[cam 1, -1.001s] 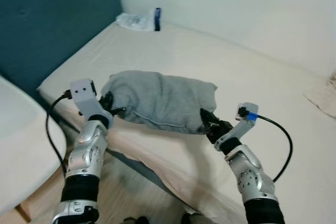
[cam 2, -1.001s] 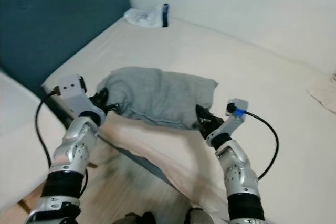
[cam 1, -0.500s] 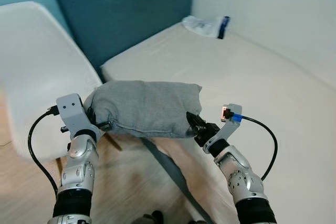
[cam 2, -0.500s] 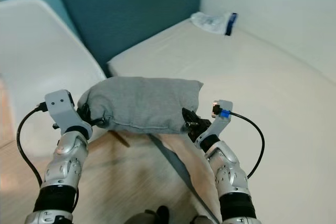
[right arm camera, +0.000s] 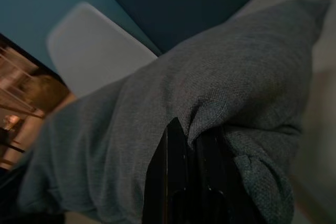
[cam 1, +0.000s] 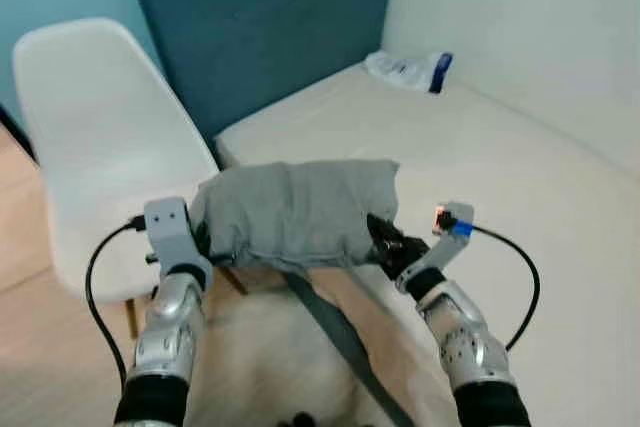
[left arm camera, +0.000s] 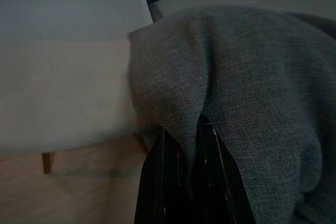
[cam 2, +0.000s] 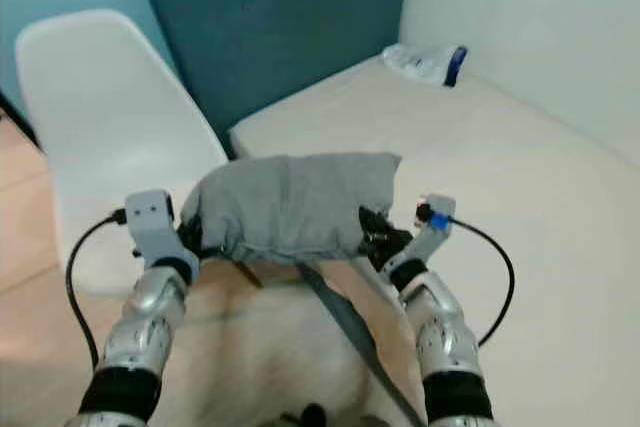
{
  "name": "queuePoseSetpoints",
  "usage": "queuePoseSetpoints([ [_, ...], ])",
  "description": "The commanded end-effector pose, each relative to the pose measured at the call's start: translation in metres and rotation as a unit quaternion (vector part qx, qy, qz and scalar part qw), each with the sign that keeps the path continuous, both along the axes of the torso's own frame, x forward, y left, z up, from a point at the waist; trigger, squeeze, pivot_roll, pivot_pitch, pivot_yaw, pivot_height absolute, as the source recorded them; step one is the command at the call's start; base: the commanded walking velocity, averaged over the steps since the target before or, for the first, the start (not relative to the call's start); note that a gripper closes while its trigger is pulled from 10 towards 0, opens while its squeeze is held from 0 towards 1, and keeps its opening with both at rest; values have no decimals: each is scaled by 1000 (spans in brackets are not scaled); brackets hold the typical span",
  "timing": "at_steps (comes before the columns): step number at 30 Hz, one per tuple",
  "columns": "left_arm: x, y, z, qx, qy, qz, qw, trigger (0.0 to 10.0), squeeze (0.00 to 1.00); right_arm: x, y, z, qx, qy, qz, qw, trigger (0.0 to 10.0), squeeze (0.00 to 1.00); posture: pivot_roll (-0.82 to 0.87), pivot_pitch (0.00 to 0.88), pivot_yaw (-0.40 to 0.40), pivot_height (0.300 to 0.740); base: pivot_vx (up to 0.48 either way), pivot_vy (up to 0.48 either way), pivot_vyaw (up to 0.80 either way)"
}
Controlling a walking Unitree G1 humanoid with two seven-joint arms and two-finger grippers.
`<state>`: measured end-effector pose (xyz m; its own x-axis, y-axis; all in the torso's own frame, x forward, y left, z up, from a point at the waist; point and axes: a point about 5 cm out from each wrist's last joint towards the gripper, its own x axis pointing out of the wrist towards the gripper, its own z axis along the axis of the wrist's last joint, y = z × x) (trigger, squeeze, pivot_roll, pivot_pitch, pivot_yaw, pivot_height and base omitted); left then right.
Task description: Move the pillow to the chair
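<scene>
A grey pillow (cam 1: 295,212) hangs in the air between my two arms, over the floor beside the bed corner. My left gripper (cam 1: 203,239) is shut on the pillow's left end, and the cloth is pinched between its black fingers (left arm camera: 178,182). My right gripper (cam 1: 383,244) is shut on the pillow's right end, with a fold of fabric clamped in its fingers (right arm camera: 178,182). A white shell chair (cam 1: 105,147) with wooden legs stands to the left, its seat just beyond the pillow's left end.
The cream mattress (cam 1: 480,157) fills the right side, its near corner under the pillow. A plastic packet (cam 1: 410,69) lies at the bed's far end by the wall. A dark teal panel (cam 1: 260,27) stands behind chair and bed. Wooden floor (cam 1: 50,347) lies below.
The camera has swung left from the bed toward the chair, which has come fully into view. The pillow stays held at both ends and now hangs off the mattress, nearer the chair seat.
</scene>
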<state>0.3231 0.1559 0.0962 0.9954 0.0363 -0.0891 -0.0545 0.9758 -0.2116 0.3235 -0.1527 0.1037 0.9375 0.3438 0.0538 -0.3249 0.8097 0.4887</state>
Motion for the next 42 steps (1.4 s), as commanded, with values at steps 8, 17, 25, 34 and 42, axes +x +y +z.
queuePoseSetpoints([
  [8,0,-23,-5,22,10,-61,998,10000,0,-2,10,-1,4,-9,11,1000,10000,0,-60,158,29,740,0,-401,288],
  [17,0,-28,-8,16,15,-73,997,10000,0,-3,11,-4,3,-5,10,1000,10000,0,-59,160,36,740,0,0,764],
  [25,-3,-33,-14,13,23,-87,996,10000,0,-5,13,-7,1,-3,14,1000,10000,0,-57,160,38,740,0,0,764],
  [34,-6,-34,-21,9,34,-97,995,10000,0,-7,18,-11,-3,3,23,1000,10000,0,-57,157,39,740,0,0,767],
  [42,-8,-36,-25,6,38,-103,994,10000,0,-8,19,-15,-5,10,24,1000,10000,0,-60,156,39,740,0,0,765],
])
